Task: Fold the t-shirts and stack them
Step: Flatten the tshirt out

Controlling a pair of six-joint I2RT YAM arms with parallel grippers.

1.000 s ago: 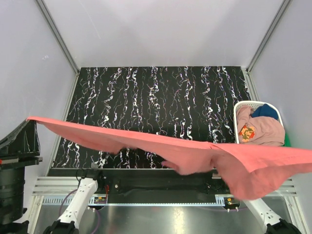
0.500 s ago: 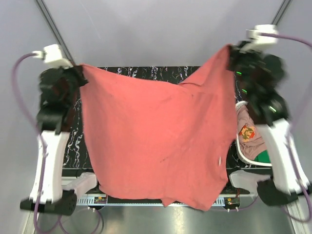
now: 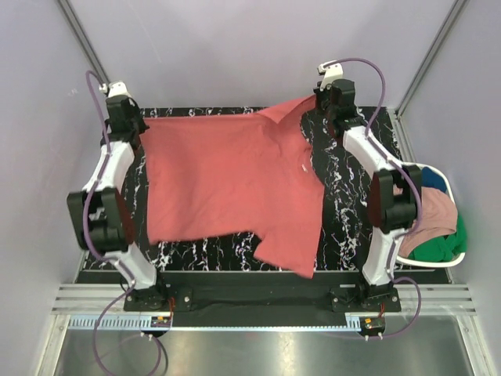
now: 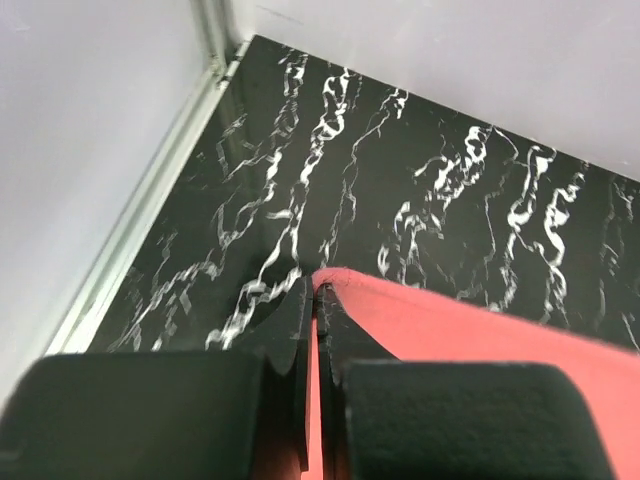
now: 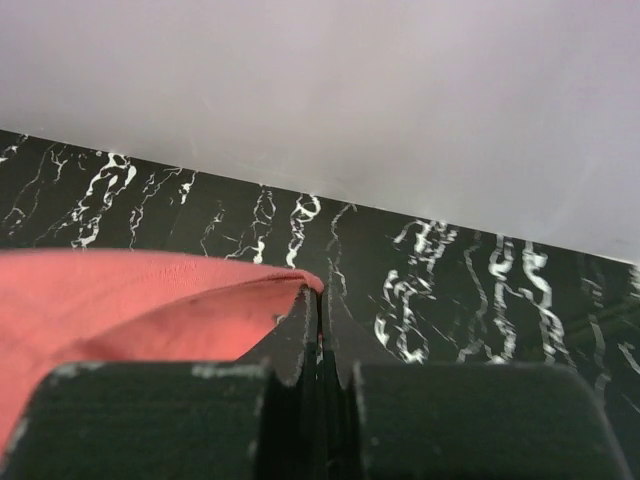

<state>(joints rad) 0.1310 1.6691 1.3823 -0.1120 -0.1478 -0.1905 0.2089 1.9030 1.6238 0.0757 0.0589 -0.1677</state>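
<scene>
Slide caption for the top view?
The left tool and right tool pinch the coral-red t-shirt by its far corners over the marbled table.

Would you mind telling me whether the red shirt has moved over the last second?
Yes. Against the table, the red shirt has shifted away from the near edge toward the far edge.

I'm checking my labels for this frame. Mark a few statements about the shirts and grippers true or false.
1. The left gripper and right gripper are both shut on the red shirt. True.
2. The red shirt lies in the basket. False: it is spread over the table.
3. A green shirt is in the basket. True.
4. The grippers hold the red shirt's near edge. False: they hold its far corners.
</scene>
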